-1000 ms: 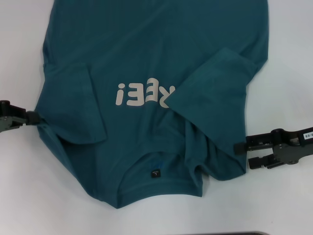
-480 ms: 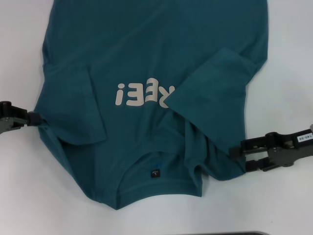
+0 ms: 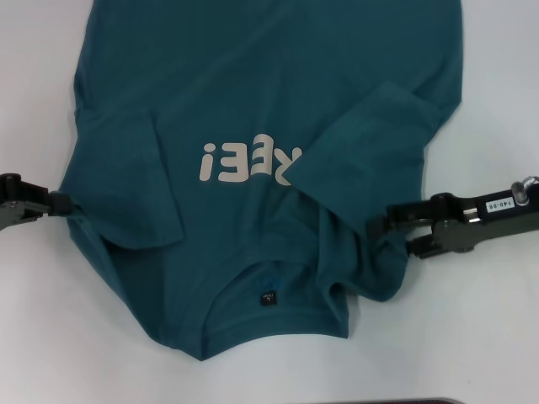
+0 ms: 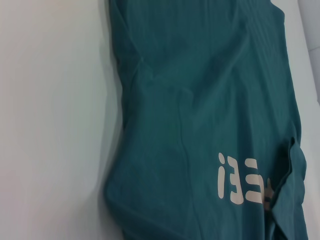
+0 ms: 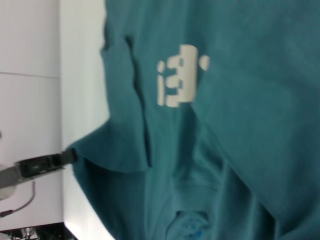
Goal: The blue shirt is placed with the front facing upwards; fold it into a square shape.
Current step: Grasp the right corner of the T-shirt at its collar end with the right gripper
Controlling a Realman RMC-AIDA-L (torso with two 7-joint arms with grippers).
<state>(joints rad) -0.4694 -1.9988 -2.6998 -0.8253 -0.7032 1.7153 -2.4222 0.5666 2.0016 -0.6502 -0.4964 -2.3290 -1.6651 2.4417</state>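
1. Head view: we are looking at the blue shirt (image 3: 269,160) lying front-up on the white table (image 3: 34,337), collar and black neck label (image 3: 267,298) toward us, hem running out of the far edge. Its long axis is running straight away from our body. Both sleeves are lying folded inward over the chest. Our left gripper (image 3: 61,203) is sitting at the shirt's left shoulder edge, fingers pressed together and seemingly pinching the fabric there. Our right gripper (image 3: 394,234) is reaching in from the right at the opposite shoulder, its two fingers spread one above the other with the bunched cloth edge between them, not yet visibly clamped. The two grippers are facing each other across the shirt's short axis, near the collar end, so we are judging the coming fold to run along the long axis.

2. Left wrist view: we are seeing the shirt (image 4: 210,100) stretching away, the cream letters (image 4: 240,185) upside down. Our own fingers are not showing here.

3. Right wrist view: we are looking across the shirt (image 5: 225,125) toward the left gripper (image 5: 65,157), which is touching the far shoulder edge.
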